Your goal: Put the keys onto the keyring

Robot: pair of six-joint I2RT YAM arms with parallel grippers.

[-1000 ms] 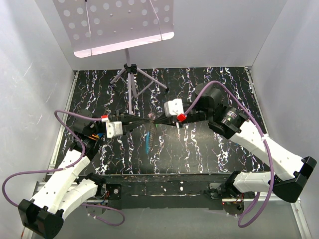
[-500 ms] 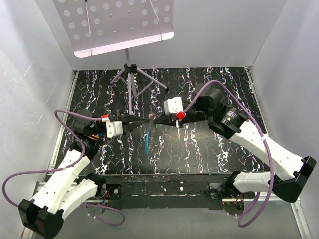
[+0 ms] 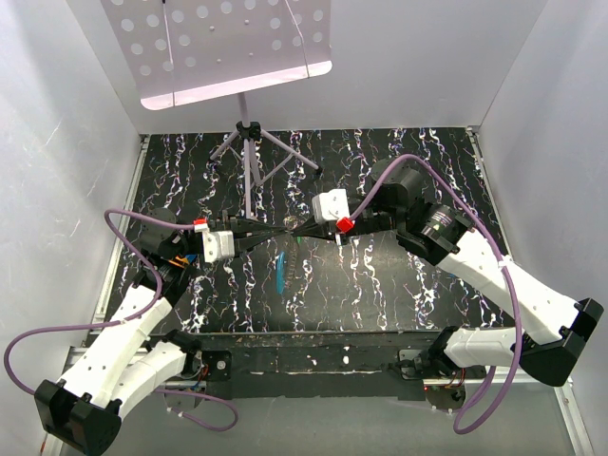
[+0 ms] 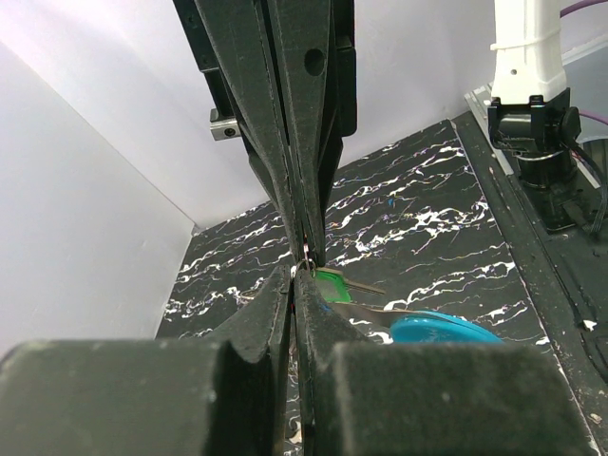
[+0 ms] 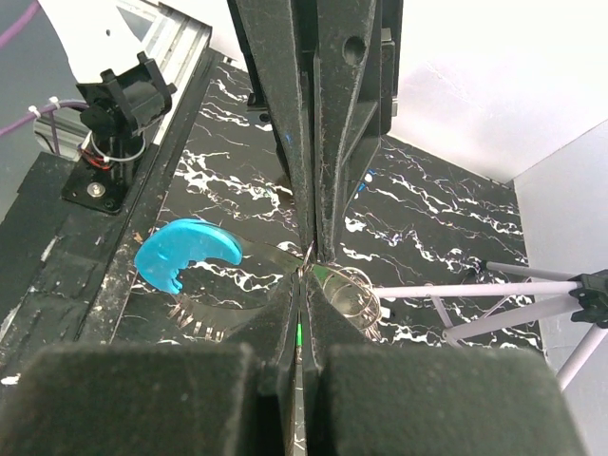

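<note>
Above the table point(image 3: 399, 275), the left claw point(image 4: 294, 285) is pinching the keyring point(image 5: 353, 293) and the right claw point(image 5: 302, 285) is pinching the green key point(image 4: 332, 283) — both pressed together, meeting tip to tip — evidently bringing the key against the ring's wire for threading.

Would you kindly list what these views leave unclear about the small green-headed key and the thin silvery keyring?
1. Right wrist view: thin silvery keyring partly behind the shut right gripper; threading unclear.
2. Left wrist view: small green-headed key half hidden by the shut left gripper.
3. Top view: both too small where the grippers meet.
</note>
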